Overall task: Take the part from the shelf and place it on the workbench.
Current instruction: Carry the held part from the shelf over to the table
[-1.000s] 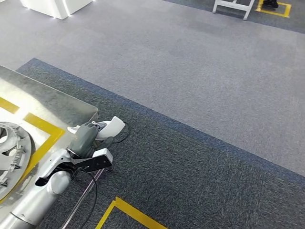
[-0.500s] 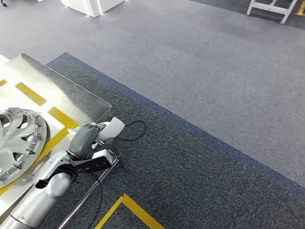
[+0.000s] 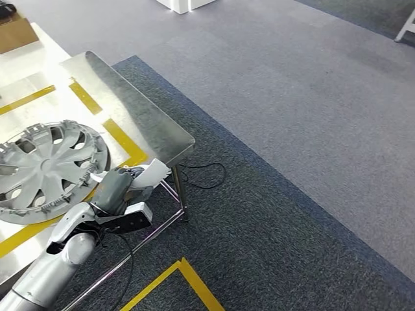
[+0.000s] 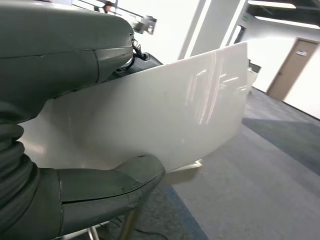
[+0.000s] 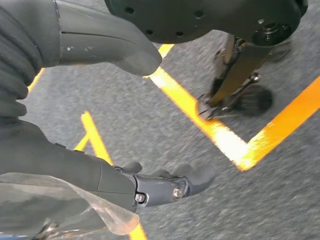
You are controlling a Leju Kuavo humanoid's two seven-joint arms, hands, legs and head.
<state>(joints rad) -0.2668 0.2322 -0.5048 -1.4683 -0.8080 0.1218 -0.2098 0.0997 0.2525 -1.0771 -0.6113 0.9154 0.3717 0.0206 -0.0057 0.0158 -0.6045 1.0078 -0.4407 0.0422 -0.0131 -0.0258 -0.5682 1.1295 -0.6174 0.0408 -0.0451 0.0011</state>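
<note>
Grey carpet (image 3: pixel 294 97) spreads ahead of me, a darker patch of it under my arms, crossed by yellow floor tape (image 3: pixel 188 282). My left hand (image 3: pixel 117 188) holds the white part (image 3: pixel 152 173), thumb on one face and fingers on the other; in the left wrist view the part (image 4: pixel 158 110) is a broad, glossy white panel running out past my fingertips. The hand hangs at the near corner of the steel counter (image 3: pixel 142 113), the part's tip just over its edge. Beyond my hand, on the counter, a silver hubcap (image 3: pixel 51 168) lies flat, partly inside a square of yellow tape (image 3: pixel 122 139). A black cable (image 3: pixel 205 175) loops on the carpet just past the counter's leg, on the far side from the hubcap. My right hand (image 5: pixel 166 187) hangs over the floor, fingers loosely apart, holding nothing.
</note>
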